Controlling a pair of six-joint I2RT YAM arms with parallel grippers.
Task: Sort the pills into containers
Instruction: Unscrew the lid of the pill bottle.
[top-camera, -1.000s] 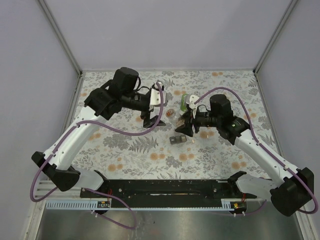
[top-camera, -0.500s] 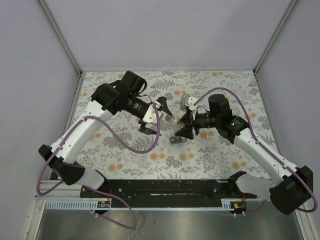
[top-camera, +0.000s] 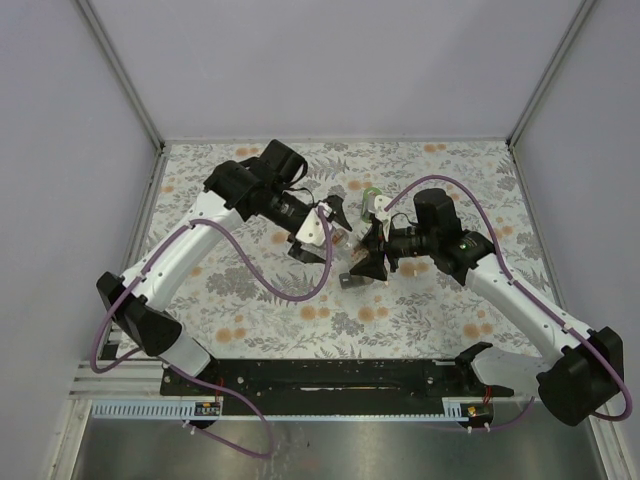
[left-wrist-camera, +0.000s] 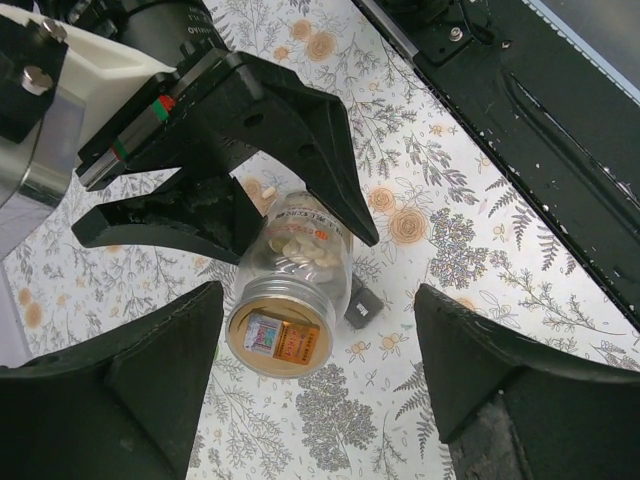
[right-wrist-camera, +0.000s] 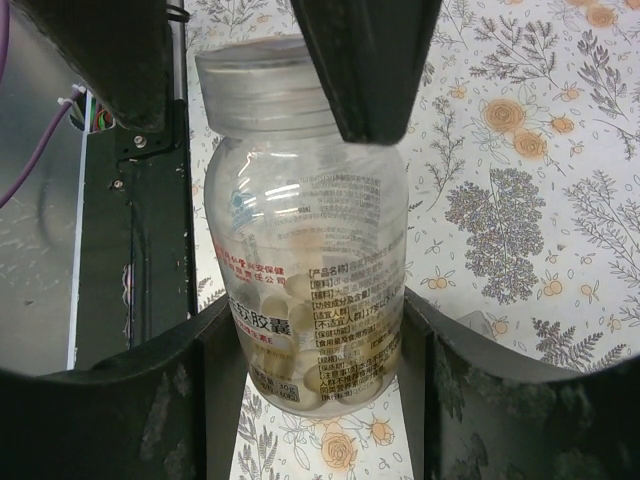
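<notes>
The bench (top-camera: 250, 300), covered in a floral pattern, fills the middle of the overhead view. The left arm (top-camera: 190, 250) sweeps in from the near left corner. The right arm (top-camera: 510, 290) reaches in from the near right corner. Their ends meet over the middle of the bench, a little closer to the far edge than to the near one.

The right pincer (top-camera: 362, 248) is clamped on a clear bottle (right-wrist-camera: 305, 260), one finger pressed against each side of its body. The bottle lies over on its side in that grip. It hangs well above the bench.

The left pincer (top-camera: 326, 228) faces the bottle's capped end. Its fingers (left-wrist-camera: 120, 390) are spread wide on either side of the cap (left-wrist-camera: 275, 338), with a clear gap showing on both sides, so it grips nothing. The cap has a silvery rim and an orange and red label on its face.

A small dark square block (left-wrist-camera: 362, 305) lies on the bench below the bottle. Towards the far edge, near the right pincer, sits a green and white item (top-camera: 372, 198), too small to make out.

Pale pills (right-wrist-camera: 290, 385) are heaped inside the bottle against its base end.
</notes>
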